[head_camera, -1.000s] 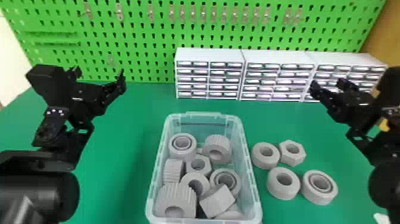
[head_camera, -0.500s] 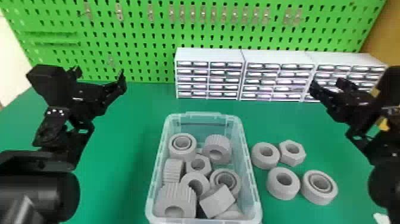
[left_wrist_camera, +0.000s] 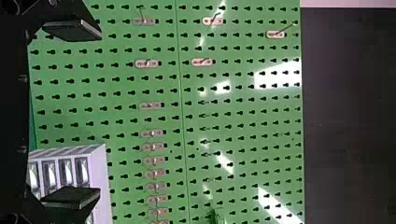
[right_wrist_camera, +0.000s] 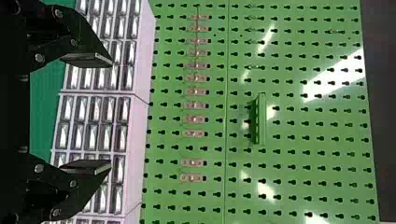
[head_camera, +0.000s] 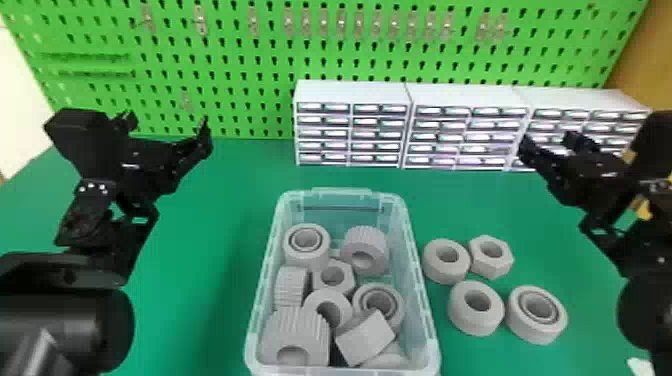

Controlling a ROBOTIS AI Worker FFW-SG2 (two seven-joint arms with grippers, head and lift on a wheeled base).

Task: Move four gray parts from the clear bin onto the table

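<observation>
A green desk backed by a green pegboard, with three white drawer cabinets side by side at its far edge. Nearer, well apart from them, is a clear open bin, its walls surrounding a jumble of gray parts: ribbed cylinders, rings and a hex nut, some leaning on others. Just beside the bin, to the robot's right, four gray pieces lie on the desk: a hex nut and three thick rings. The left end effector and right end effector flank the bin, raised, fingers apart, nothing between them.
</observation>
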